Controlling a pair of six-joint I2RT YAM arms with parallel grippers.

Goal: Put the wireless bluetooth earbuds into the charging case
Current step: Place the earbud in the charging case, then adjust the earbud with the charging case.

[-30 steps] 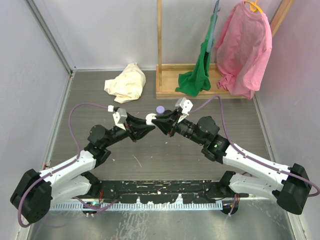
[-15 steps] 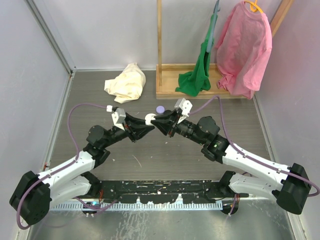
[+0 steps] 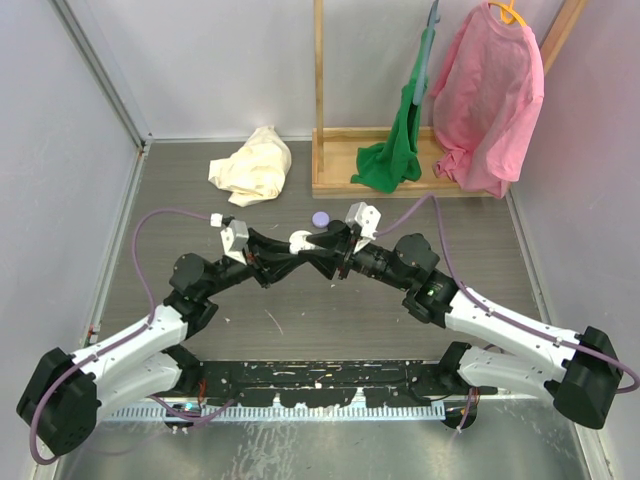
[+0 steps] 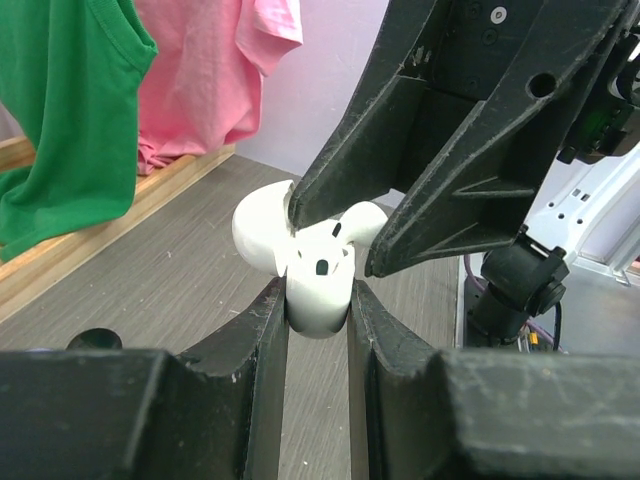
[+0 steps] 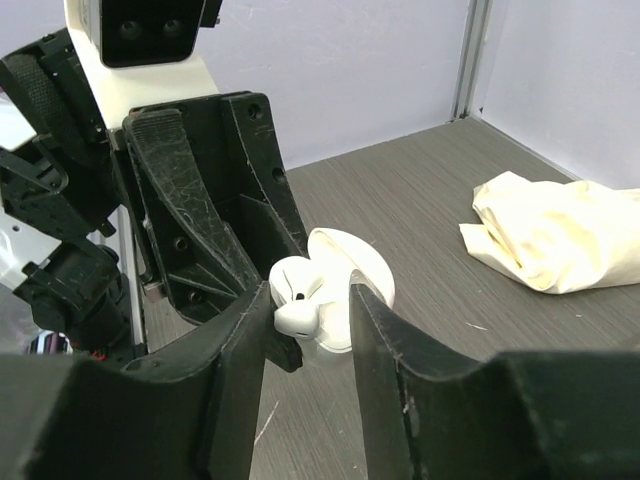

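Top external: left gripper [image 3: 292, 256] and right gripper [image 3: 316, 244] meet above the counter [image 3: 330, 310], with the open charging case [image 3: 300, 238] between them.

Left wrist: the left gripper clamps the charging case.

Right wrist: the right jaws straddle the earbud [image 5: 295, 316]; whether they grip it cannot be told.

Risk: an unseated earbud lifts out on withdrawal and drops.

Left gripper [image 4: 318, 292] clamped on charging case [image 4: 320, 310], right gripper [image 5: 308, 300] held slightly parted, tips straddling the case top, both arms stretched forward, angled inward to the case.

White charging case [image 4: 318, 300] — lid open, upright, 1 earbud [image 4: 322, 262] seated inside
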